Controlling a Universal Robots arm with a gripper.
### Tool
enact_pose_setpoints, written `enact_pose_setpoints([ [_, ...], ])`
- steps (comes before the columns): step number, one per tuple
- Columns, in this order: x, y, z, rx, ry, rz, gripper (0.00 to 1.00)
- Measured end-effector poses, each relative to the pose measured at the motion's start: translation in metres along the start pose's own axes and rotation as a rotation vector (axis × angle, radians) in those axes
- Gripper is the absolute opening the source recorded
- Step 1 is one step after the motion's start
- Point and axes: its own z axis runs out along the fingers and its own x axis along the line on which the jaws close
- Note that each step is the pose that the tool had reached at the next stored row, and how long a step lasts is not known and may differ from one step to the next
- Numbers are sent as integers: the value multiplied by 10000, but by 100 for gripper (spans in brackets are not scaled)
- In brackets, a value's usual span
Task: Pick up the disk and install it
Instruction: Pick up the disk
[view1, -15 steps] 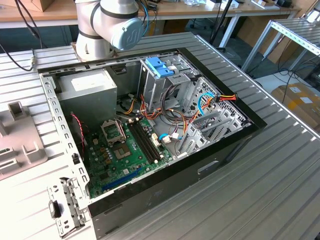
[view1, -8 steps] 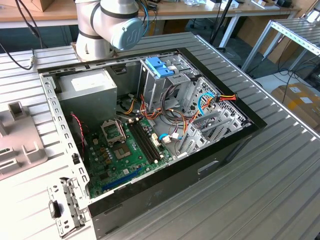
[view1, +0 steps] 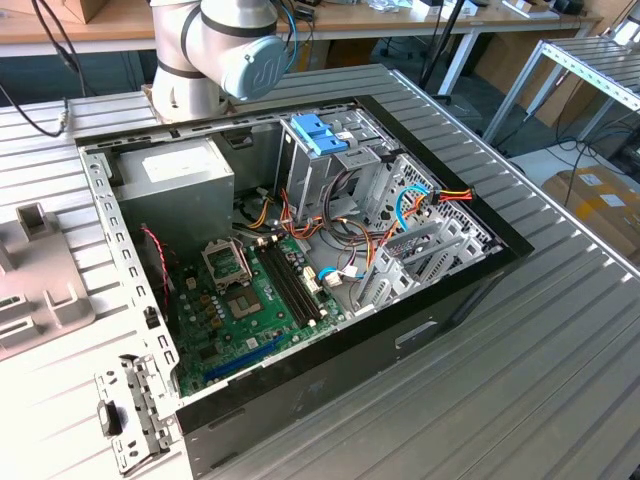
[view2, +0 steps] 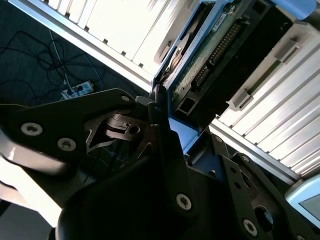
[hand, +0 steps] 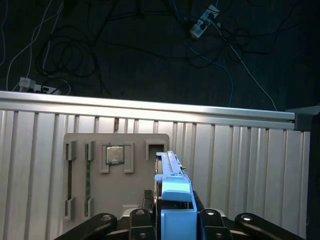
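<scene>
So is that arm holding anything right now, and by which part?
Yes, the disk, seen edge-on with its blue trim. The jaws clamp its two flat faces near one end.

On my feed the disk (hand: 172, 175) reads dark with light-blue trim, held between the black links of the end effector (hand: 175, 222), which carry silver screws. The tabletop (view1: 560, 330) is pale silver, ribbed in parallel stripes. The computer case (view1: 400, 335) is black outside and bare grey metal inside, around a green motherboard (view1: 245, 300), a grey power supply (view1: 175, 185) with a white label, a light-blue latch (view1: 318, 132) and red and yellow wires (view1: 452, 194).
</scene>
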Motion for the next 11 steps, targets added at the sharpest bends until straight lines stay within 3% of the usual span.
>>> enact_pose_setpoints([
  [11, -4, 4, -97, 0, 0, 0, 37],
])
